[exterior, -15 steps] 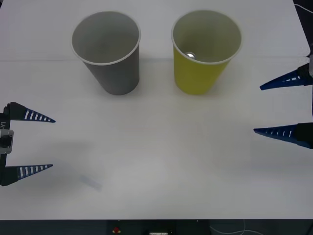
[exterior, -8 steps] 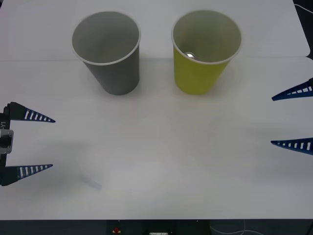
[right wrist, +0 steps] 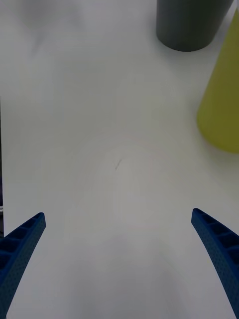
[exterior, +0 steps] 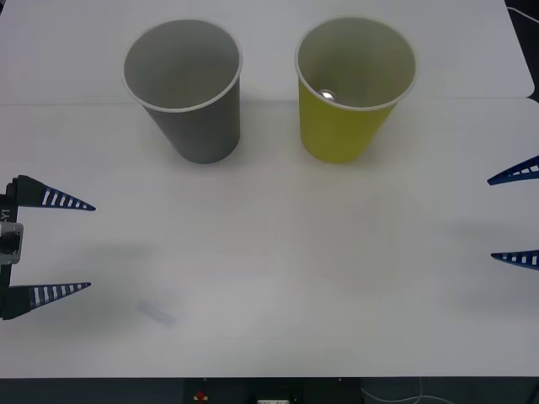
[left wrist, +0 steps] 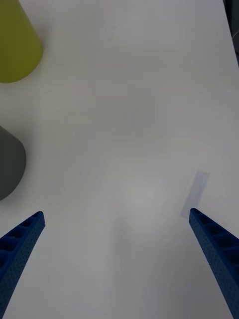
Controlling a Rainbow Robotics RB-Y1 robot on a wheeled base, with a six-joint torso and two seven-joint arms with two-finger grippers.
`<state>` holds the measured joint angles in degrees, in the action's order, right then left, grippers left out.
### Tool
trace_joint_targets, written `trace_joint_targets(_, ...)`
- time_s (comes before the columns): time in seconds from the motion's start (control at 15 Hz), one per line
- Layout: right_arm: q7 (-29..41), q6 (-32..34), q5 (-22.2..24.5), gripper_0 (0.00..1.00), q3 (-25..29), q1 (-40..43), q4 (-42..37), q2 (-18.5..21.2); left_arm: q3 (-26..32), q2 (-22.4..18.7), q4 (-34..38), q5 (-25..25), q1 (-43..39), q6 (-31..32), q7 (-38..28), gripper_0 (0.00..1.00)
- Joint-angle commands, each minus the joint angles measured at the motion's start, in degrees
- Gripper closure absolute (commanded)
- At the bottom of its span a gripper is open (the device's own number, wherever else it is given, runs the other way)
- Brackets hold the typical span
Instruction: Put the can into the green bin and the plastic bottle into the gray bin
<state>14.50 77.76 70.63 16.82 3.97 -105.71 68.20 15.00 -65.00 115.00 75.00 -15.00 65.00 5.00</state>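
Note:
The green bin (exterior: pixel 354 88) stands upright at the back right of the table, and the can (exterior: pixel 328 95) shows as a small silver top low inside it. The gray bin (exterior: pixel 187 88) stands upright to its left; nothing shows in the part of its inside that I can see. The plastic bottle is out of view. My left gripper (exterior: pixel 91 247) hangs open at the table's left edge, nothing between its fingers. At the far right edge my right gripper (exterior: pixel 491 219) is open and holds nothing. Both bins appear in the wrist views: green bin (right wrist: pixel 223 104), gray bin (right wrist: pixel 189 22), green bin (left wrist: pixel 17 47), gray bin (left wrist: pixel 10 162).
The white table (exterior: pixel 278 252) spreads wide in front of the bins. A small clear strip (exterior: pixel 158 314) lies flat near the front left, also seen as the strip (left wrist: pixel 195 193) in the left wrist view. The table's front edge runs along the bottom of the front view.
My right gripper has drawn back to the right and slightly toward the front, away from the green bin, staying open. The left arm and both bins have not moved.

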Motion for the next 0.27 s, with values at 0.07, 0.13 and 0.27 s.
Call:
trace_joint_targets(0.07,-0.79,0.82,0.03,0.00,0.06,-0.02,0.50,0.01,0.00,0.00,0.00,0.00,0.00,0.00,0.00,0.00)
trace_joint_targets(0.13,-0.88,0.82,0.12,0.00,0.06,-0.02,0.59,0.10,0.00,0.00,0.00,0.00,0.00,0.00,0.00,0.00)
trace_joint_targets(0.27,-0.88,0.82,0.12,0.00,0.06,-0.02,0.59,0.10,0.00,0.00,0.00,0.00,0.00,0.00,0.00,0.00)
